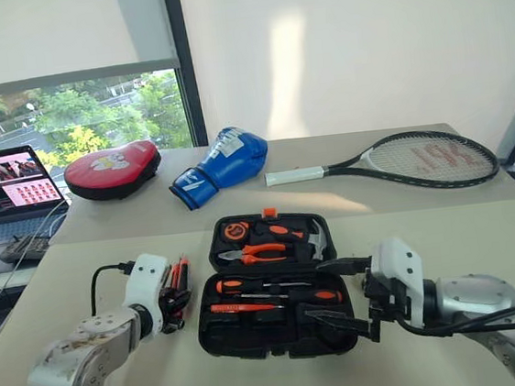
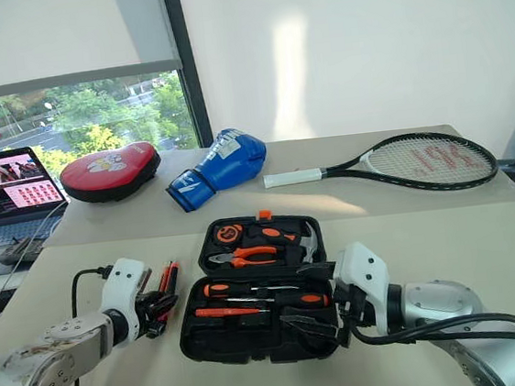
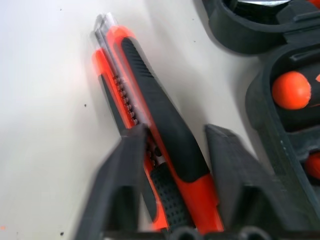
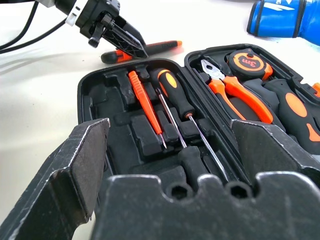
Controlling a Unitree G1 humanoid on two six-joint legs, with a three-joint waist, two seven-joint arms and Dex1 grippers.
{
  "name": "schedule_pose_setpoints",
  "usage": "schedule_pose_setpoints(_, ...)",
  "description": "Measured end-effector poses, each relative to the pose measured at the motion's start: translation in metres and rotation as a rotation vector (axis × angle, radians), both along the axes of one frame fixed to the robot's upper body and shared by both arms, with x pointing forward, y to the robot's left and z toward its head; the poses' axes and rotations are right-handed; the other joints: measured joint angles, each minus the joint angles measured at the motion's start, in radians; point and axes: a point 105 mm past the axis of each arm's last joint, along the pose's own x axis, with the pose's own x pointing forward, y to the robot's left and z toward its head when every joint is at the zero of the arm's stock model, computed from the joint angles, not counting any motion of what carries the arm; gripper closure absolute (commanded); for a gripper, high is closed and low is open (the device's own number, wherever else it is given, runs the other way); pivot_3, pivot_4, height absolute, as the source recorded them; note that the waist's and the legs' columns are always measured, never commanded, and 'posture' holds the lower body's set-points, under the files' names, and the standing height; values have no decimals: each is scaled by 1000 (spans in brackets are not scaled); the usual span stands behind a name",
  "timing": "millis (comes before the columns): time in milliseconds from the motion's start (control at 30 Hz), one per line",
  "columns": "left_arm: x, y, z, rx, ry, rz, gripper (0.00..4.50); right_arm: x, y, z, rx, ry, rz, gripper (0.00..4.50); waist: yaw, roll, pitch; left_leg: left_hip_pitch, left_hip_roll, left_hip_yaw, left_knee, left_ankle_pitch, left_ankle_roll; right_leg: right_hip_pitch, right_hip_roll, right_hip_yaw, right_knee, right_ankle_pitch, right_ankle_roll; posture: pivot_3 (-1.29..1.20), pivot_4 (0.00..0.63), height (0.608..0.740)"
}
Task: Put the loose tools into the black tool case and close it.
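The left gripper [image 3: 172,165] is straddling the knife [image 3: 150,125] on the bench [image 1: 120,373], fingers partly apart, perhaps not yet gripping. The right gripper [image 4: 170,165] is hovering wide open, empty, over the case [image 1: 254,336], lying open just ahead, screwdrivers [image 4: 180,107] slotted inside.
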Motion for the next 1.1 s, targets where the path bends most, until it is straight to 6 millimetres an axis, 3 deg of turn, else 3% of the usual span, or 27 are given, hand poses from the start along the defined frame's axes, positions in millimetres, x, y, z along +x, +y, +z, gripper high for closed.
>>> schedule_pose_setpoints(67,0,0,0,-10,-18,-2,4279,0,-1,1,1,-5,-5,0,1,2,-1,0,1,-1,0,1,-1,0,0,0,0,1,-1,0,150,740)
schedule_pose_setpoints(367,13,6,5,-49,-144,-13,4343,1,-1,1,1,-10,-14,0,3,1,0,-3,7,-3,0,5,3,-2,3,-4,0,7,-11,0,150,740)
schedule_pose_setpoints(433,16,-15,27,-179,-220,-196,4343,2,-1,2,1,-13,-21,0,9,-4,3,-8,7,-3,0,7,3,-7,4,-6,0,8,-12,0,150,740)
schedule_pose_setpoints(533,6,-39,51,-208,-270,-465,4343,3,-2,3,1,-17,-24,0,9,-5,2,-19,5,-2,1,13,-5,-18,8,-5,0,10,-11,0,150,740)
schedule_pose_setpoints(767,-24,-66,33,19,-185,-1018,4343,1,-18,2,-27,-16,-88,0,5,-4,2,-20,3,0,-1,11,-1,-18,11,-9,-5,9,-9,0,150,740)
schedule_pose_setpoints(933,-35,-75,24,93,-192,-1208,4343,-12,-26,-3,-41,11,-124,0,12,-4,2,-19,2,0,0,6,8,-17,9,-8,-6,9,-8,0,150,740)
schedule_pose_setpoints(1100,-46,-79,15,82,-136,-1291,4343,-33,-31,-6,-54,64,-108,0,11,-4,2,-19,2,0,0,6,9,-16,9,-8,-5,10,-6,0,150,740)
